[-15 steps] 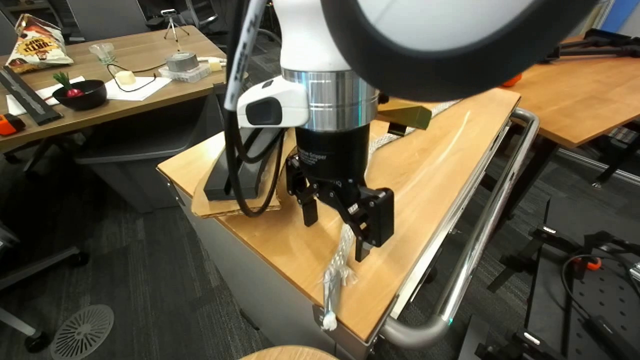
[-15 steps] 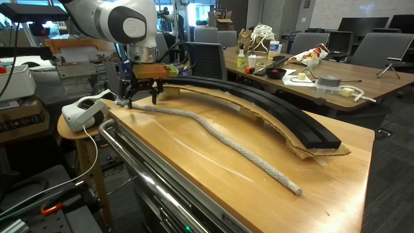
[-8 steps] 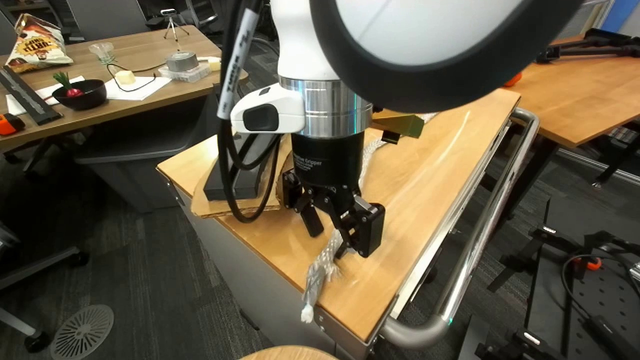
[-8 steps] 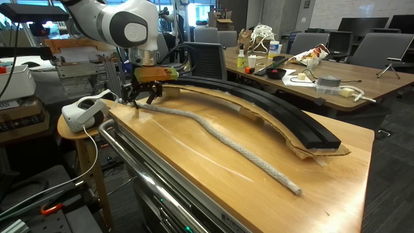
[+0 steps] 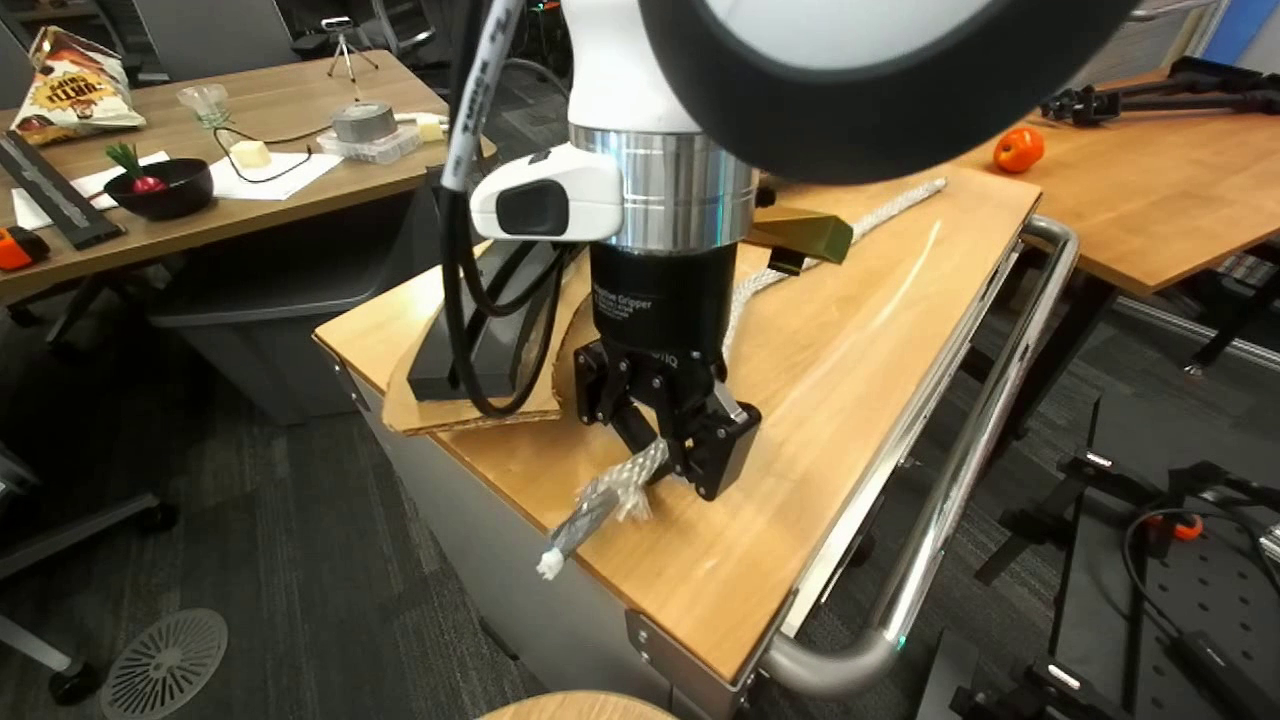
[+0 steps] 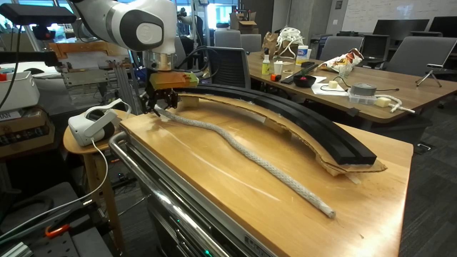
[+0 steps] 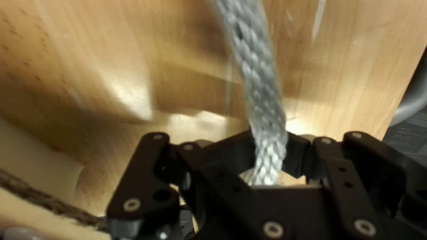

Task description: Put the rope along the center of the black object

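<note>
- Down low over the wooden tabletop, the gripper has its two fingers pinched tight around the rope, near one end. It should hold that firm squeeze, because the rope could twist or slip.
- Just past the fingers, the fuzzy, wrapped end pokes out toward the tabletop's edge. That bit may swing or droop, so slow moves would be best.
- On the other side of the pinch, most of the rope lies in a lazy bend on the tabletop, beside the black object, with none of it on top yet. A big lift would likely tug it all, so a small one should do.
- Close by is one end of the black object, up on cardboard. The held end should likely go there first: over the cardboard without a bump, then down along the middle line, which looks sunken.
- Farther along, the black object curves away. The rope must follow that curve, so it should be laid bit by bit, not pulled straight.
- Farthest off, the rope's loose end rests on the tabletop and will probably need its own pick-up.
</note>
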Controlling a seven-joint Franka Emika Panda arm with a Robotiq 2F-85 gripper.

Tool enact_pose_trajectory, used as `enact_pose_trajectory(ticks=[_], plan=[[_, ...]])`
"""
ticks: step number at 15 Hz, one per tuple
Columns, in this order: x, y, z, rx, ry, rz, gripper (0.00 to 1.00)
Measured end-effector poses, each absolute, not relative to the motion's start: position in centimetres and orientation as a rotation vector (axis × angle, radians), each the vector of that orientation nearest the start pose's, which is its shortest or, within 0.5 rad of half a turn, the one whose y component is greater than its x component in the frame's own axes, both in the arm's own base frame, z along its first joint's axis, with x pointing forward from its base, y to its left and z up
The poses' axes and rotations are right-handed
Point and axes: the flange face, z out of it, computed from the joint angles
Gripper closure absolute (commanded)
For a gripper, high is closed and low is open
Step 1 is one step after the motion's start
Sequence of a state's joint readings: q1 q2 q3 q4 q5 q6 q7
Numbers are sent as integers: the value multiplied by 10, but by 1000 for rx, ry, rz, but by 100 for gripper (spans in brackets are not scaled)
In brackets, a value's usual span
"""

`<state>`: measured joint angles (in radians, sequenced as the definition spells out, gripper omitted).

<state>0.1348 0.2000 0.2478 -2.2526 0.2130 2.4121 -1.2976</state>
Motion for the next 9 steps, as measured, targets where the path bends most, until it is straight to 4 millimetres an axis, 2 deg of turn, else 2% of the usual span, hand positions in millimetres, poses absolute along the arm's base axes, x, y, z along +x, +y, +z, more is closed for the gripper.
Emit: enact_pose_trajectory(ticks=[3,9], plan=[[500,187,302,-2224,-2048,-221,100],[509,163,380,-2346,-2169,-557,100]])
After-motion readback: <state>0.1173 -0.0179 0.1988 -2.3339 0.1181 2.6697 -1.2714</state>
